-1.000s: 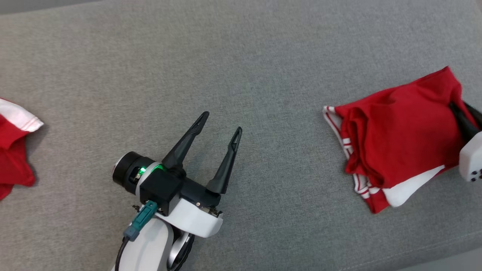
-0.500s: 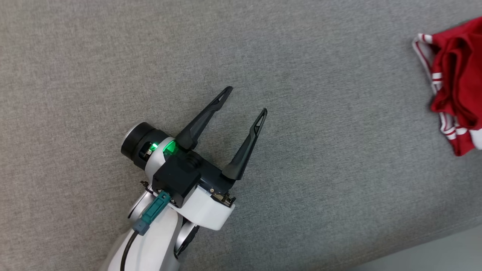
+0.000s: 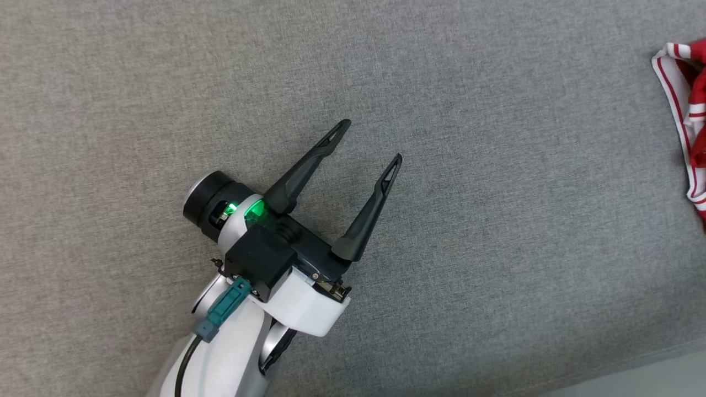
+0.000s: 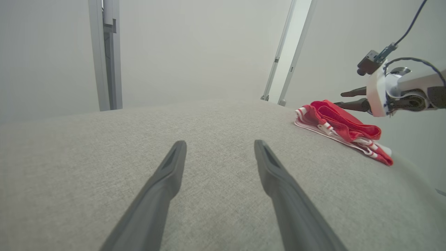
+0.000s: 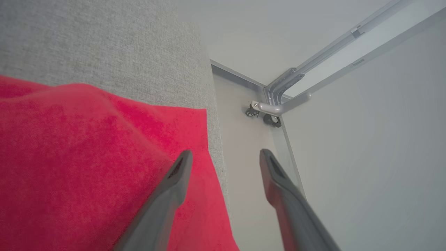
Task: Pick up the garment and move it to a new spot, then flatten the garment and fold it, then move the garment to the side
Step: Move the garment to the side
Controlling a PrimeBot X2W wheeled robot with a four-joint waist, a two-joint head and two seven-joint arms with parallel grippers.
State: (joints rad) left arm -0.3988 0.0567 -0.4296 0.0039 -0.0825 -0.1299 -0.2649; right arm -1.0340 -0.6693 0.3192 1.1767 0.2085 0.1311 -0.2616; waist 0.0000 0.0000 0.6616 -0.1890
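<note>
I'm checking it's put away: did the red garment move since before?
Yes, rightward. The red garment has much more bare grey fabric surface on its left than before, more than the camera's shift explains.

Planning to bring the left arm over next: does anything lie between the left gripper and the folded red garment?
Nothing visible does. Bare grey cushion lies between the open left gripper and the red garment. The right gripper, open, sits at the garment's far edge, beyond it rather than in the path.
</note>
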